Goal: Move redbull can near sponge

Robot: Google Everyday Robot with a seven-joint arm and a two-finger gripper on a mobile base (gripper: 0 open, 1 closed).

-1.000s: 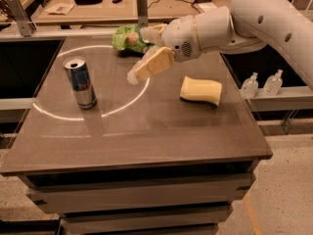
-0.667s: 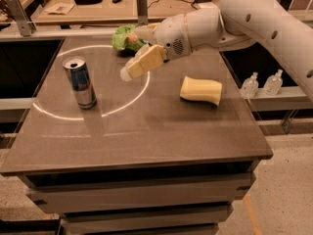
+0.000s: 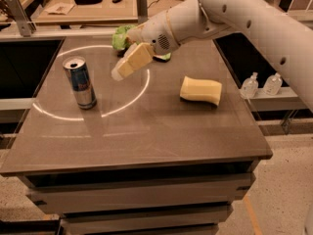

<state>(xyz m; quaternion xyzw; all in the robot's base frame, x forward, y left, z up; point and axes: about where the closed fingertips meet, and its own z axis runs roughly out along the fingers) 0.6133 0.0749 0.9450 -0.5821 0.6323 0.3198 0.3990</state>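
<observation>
The redbull can [image 3: 80, 82], silver and blue with an open silver top, stands upright on the left side of the dark table [image 3: 146, 131]. The pale yellow sponge [image 3: 200, 90] lies on the right side of the table, well apart from the can. My gripper [image 3: 122, 68] hangs above the table between them, to the right of the can and a little above its top, apart from it. It holds nothing that I can see.
A green snack bag [image 3: 122, 35] lies at the table's back edge, partly behind my arm. A ring of white light [image 3: 132, 99] marks the tabletop around the can. Two small clear bottles [image 3: 259, 84] stand on a ledge to the right. A workbench with clutter is behind.
My gripper has moved left across the table toward the can. The can and the sponge have not moved.
</observation>
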